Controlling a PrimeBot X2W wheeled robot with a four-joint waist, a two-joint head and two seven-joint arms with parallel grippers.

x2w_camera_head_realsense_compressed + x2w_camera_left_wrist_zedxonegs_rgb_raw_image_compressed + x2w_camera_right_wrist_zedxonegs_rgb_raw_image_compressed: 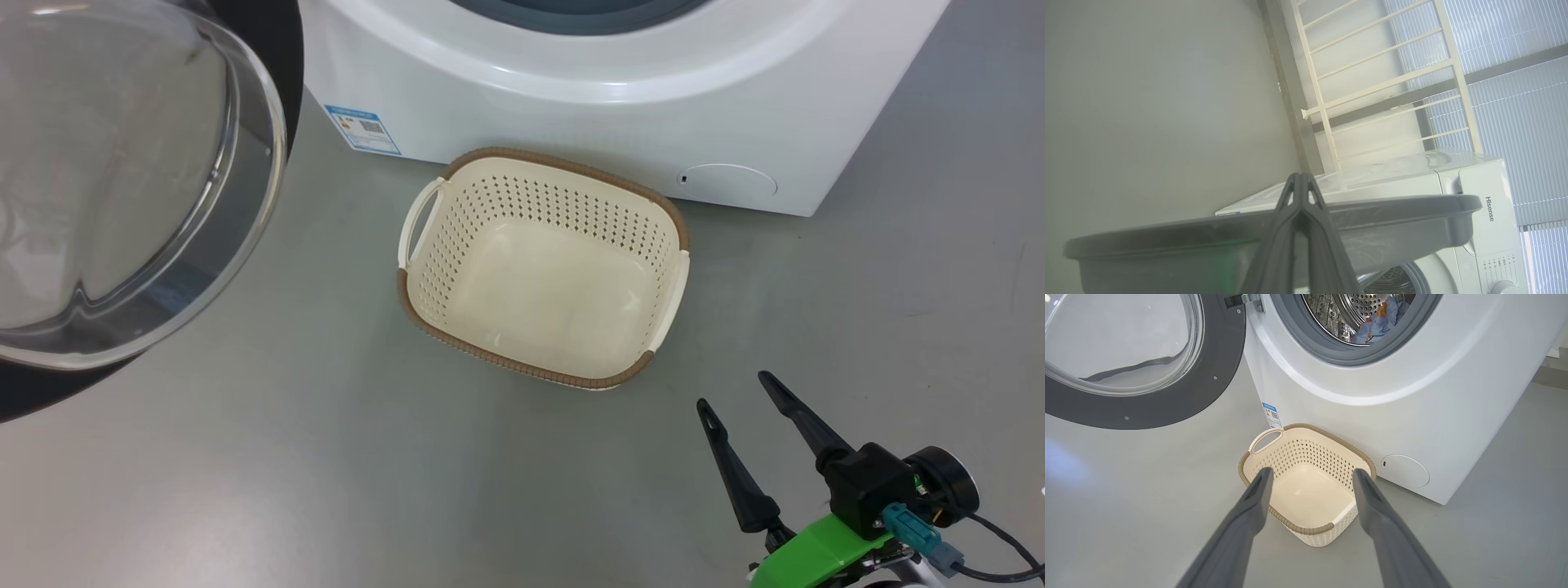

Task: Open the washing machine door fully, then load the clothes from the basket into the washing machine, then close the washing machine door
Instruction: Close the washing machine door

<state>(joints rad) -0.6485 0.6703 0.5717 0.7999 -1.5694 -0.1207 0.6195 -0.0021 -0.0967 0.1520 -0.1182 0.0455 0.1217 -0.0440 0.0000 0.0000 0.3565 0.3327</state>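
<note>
The washing machine door (1126,355) stands wide open at the left of the washing machine (1412,396), with the clothes (1378,320) inside the drum and the basket (1310,426) on the floor just before it. Left gripper (1300,179) fingers are pressed together near the door's rim, contact unconfirmed; right gripper (1312,473) fingers stand apart, holding nothing. The door is judged rigid, hinged and glossy: push at the outer rim, not the glass.
</note>
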